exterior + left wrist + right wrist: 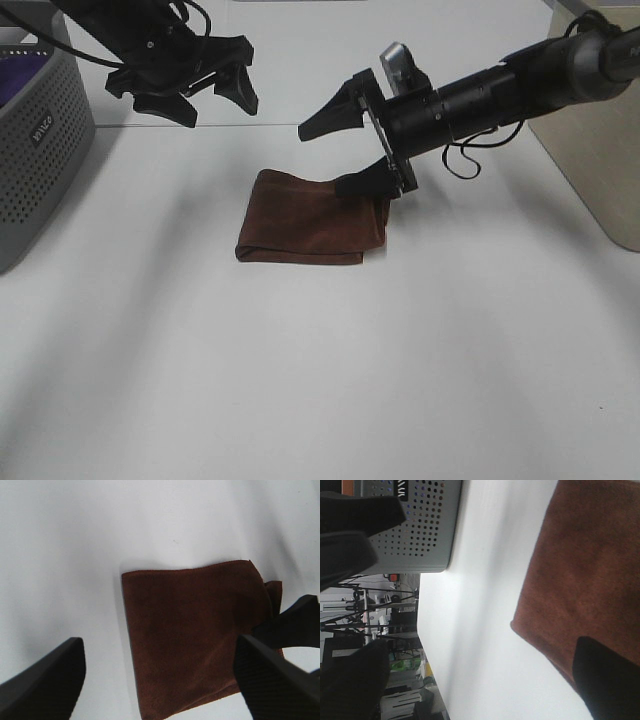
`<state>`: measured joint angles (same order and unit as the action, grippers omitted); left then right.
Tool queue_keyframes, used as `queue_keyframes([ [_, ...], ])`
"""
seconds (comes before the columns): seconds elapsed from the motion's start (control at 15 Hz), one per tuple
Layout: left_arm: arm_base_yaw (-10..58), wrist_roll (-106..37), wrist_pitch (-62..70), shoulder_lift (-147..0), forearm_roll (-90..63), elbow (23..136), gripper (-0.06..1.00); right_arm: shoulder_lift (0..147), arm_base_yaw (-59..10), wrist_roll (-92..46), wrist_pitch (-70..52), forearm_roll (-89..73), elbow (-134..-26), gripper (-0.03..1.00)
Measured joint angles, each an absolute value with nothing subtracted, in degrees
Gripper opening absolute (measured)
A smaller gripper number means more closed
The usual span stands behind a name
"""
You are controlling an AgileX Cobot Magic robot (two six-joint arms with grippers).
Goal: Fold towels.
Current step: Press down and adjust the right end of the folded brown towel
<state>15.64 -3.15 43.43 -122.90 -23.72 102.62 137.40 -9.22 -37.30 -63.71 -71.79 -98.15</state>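
The towel (300, 220) is a dark reddish-brown cloth lying folded into a rectangle in the middle of the white table (320, 380). My left gripper (215, 108) hangs open above the table, behind and to the left of the towel and apart from it. In its wrist view the towel (195, 630) lies flat below the spread fingers (45, 685). My right gripper (324, 160) is open at the towel's far right corner, its lower finger held above the cloth. The right wrist view shows that finger (610, 680) above the towel (590, 570).
A grey perforated basket (40, 150) stands at the table's left edge, with purple fabric (20, 85) inside; it also shows in the right wrist view, basket (415, 530). A beige box (600, 150) stands at the far right.
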Motion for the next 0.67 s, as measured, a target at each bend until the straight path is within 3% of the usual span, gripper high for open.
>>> queue_keyframes([
  [0.67,15.64,-3.15,44.0,-122.9,-23.72,102.62,0.75,139.86,-4.24,-37.53,-64.4,-64.06,-98.15,0.93],
])
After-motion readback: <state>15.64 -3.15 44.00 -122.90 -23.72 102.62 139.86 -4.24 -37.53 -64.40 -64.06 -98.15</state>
